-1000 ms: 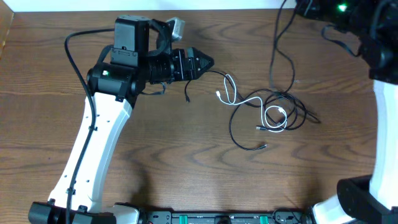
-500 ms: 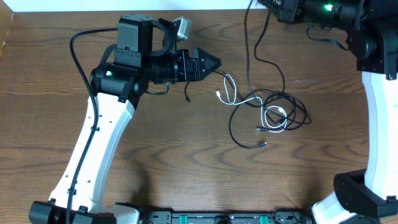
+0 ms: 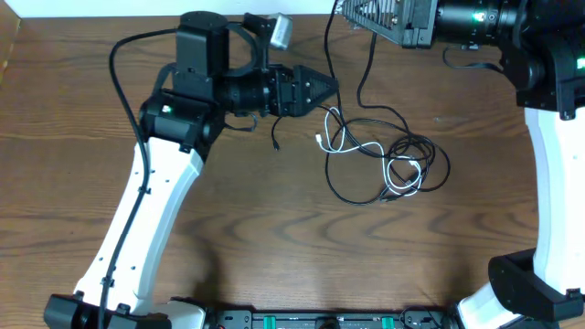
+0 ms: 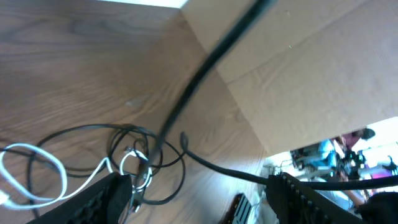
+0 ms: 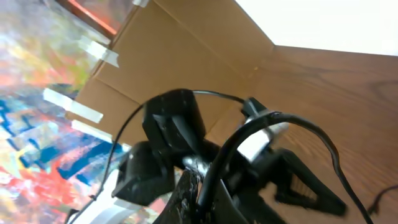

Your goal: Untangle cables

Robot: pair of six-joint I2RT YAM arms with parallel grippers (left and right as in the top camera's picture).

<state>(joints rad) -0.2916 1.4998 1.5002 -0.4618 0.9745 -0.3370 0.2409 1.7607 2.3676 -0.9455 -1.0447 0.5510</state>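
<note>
The cables lie tangled on the table right of centre, a black loop (image 3: 430, 164) around a white cable (image 3: 402, 170). Part of the white cable (image 3: 335, 133) trails left. My right gripper (image 3: 342, 10) is up at the back, shut on a black cable (image 3: 362, 78) that rises from the tangle; in the right wrist view that cable (image 5: 231, 149) runs into the shut gripper (image 5: 208, 186). My left gripper (image 3: 331, 90) hovers open just left of the tangle. Its fingers (image 4: 106, 199) frame the tangle (image 4: 134, 163), and a black cable (image 4: 230, 174) crosses the gap of the gripper (image 4: 198, 184) without being held.
Cardboard walls stand at the left and right sides of the wooden table (image 3: 274, 238). The left arm's white link (image 3: 137, 228) crosses the left half. The right arm's column (image 3: 553, 183) stands at the right edge.
My right gripper has swung left along the back edge with the black cable. My left gripper has shifted slightly right.
</note>
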